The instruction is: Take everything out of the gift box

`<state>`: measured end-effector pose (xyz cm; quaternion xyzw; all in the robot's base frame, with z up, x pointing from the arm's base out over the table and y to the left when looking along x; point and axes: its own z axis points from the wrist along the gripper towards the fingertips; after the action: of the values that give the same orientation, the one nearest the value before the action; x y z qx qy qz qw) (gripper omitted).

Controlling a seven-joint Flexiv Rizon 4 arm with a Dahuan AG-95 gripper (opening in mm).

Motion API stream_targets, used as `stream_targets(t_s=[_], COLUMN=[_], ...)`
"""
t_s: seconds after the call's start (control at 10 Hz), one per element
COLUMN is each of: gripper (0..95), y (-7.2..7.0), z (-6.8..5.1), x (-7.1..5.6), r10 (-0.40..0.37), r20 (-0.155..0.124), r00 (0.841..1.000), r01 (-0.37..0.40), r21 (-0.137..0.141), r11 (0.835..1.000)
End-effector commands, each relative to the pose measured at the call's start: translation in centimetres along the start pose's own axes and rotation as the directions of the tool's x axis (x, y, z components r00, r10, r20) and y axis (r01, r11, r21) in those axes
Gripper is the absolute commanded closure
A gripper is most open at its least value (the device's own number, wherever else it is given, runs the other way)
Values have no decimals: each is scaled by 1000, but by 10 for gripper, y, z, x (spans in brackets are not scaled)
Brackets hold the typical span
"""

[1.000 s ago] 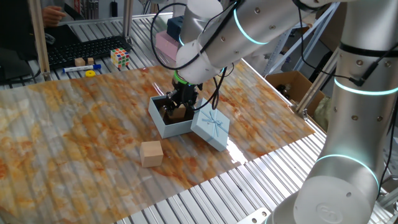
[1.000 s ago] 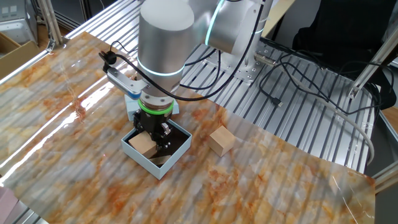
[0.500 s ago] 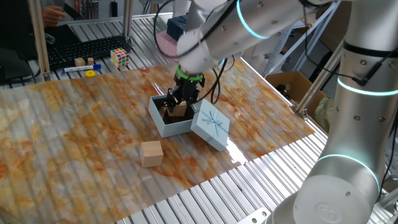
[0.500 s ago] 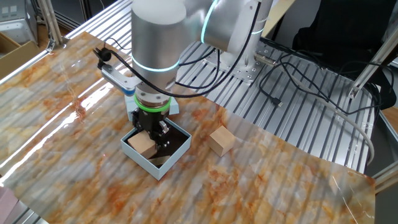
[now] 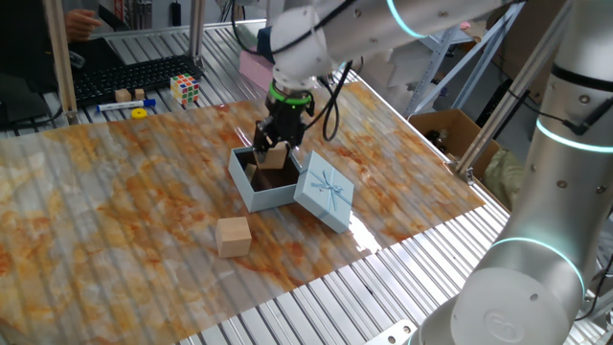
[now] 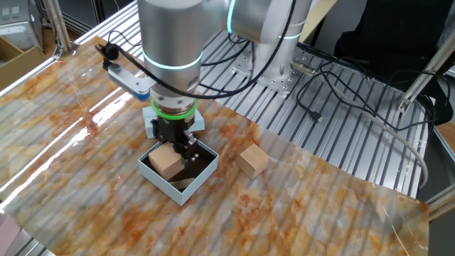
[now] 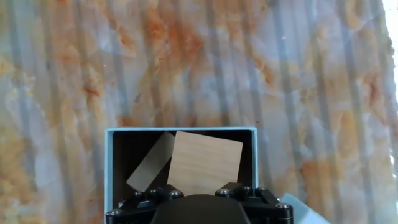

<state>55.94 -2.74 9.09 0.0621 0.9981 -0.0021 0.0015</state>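
Pinching a wooden block (image 6: 166, 161), the gripper (image 6: 176, 151) hung just above the gift box (image 6: 178, 189); another block (image 7: 149, 164) lay inside, off to one side.

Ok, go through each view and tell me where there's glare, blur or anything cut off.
One fixed view: bright glare on the table beside the lid. The other fixed view: a white sheen streak at the table's left; the arm's top is cropped. Hand view: sharp; the hand blocks the bottom edge, hiding part of the gift box and the held wooden block.
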Motion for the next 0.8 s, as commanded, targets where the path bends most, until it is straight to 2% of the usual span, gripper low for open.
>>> stream_targets(t_s=[0.1, 0.4, 0.6, 0.8], gripper=[950, 950, 950, 950], y=[8, 32, 49, 63], z=[-14, -40, -50, -57], x=[3, 12, 19, 24], r10=[11, 60, 99, 93], r20=[-20, -55, -61, -63], r00=[1000, 997, 993, 994], r01=[-11, -59, -98, -93], r21=[2, 14, 17, 3], r11=[1000, 998, 995, 996])
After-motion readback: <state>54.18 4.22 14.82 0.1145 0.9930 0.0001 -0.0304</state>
